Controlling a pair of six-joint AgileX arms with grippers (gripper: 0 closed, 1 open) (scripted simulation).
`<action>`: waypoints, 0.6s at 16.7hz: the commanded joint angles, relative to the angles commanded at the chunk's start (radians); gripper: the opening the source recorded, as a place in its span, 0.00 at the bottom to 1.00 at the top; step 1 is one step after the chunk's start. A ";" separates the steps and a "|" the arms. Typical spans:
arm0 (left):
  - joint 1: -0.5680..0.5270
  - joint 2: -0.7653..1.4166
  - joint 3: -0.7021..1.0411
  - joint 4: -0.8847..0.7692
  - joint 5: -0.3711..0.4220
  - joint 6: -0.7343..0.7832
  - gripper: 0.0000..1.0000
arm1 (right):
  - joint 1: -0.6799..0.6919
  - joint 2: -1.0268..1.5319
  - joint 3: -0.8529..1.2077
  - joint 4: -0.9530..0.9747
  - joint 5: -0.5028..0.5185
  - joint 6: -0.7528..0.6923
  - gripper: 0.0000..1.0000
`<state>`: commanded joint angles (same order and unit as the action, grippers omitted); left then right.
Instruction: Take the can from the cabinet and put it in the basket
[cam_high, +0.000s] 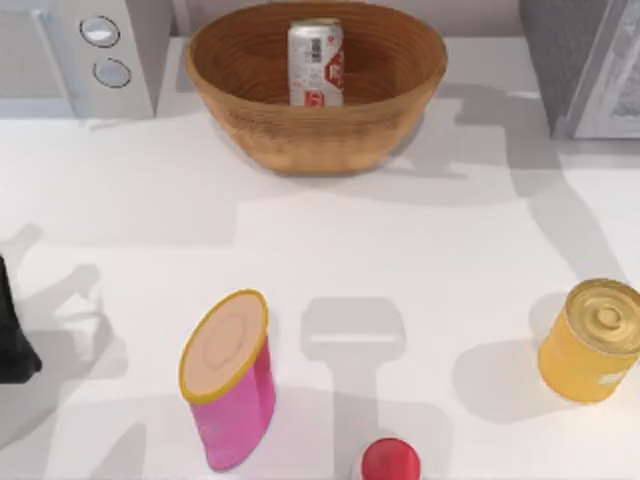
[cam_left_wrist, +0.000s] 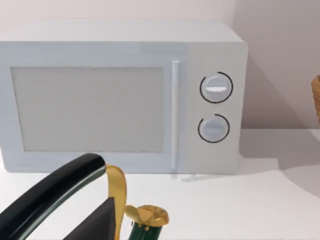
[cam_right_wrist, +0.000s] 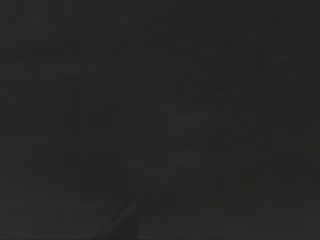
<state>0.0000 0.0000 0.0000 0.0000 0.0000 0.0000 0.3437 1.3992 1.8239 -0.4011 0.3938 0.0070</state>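
a: top view first. how does the can (cam_high: 316, 62) look?

b: slim, silver-white, red label patches and small print, taller than wide. it stands upright inside the basket (cam_high: 238, 102), toward the back wall, long axis vertical, top rim up. the basket is brown woven wicker, oval, with ribbed rings inside, far wider than the can.

a: and the surface around it?

b: a white table (cam_high: 420, 260) with soft shadows on it. the basket sits at the far middle. a white appliance (cam_high: 85, 55) with two round knobs is at the far left, the grey cabinet (cam_high: 580, 65) with its pale, white-framed panel at the far right. nearer the front: a pink cylinder (cam_high: 232, 385) with a yellow rim, leaning, a squat golden-yellow tin (cam_high: 592, 340) at the right, upright, and a red round top (cam_high: 390, 462) at the front edge. a dark piece of my left arm (cam_high: 12, 335) shows at the left edge.

a: left wrist view?

b: it faces the white appliance (cam_left_wrist: 120, 95), door panel and two knobs square on, standing on the white table against a pale wall. a sliver of the wicker basket (cam_left_wrist: 316, 97) is at one edge. the left gripper (cam_left_wrist: 125, 220) is low in the frame, black and gold parts; i cannot tell whether its fingers are apart or together. it is well away from the can.

a: right wrist view?

b: dark.
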 joint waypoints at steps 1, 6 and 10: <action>0.000 0.000 0.000 0.000 0.000 0.000 1.00 | -0.002 -0.008 -0.009 0.003 -0.002 0.000 1.00; 0.000 0.000 0.000 0.000 0.000 0.000 1.00 | -0.041 -0.168 -0.201 0.052 -0.046 -0.002 1.00; 0.000 0.000 0.000 0.000 0.000 0.000 1.00 | -0.100 -0.408 -0.534 0.117 -0.111 -0.006 1.00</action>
<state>0.0000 0.0000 0.0000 0.0000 0.0000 0.0000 0.2433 0.9913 1.2898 -0.2839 0.2832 0.0010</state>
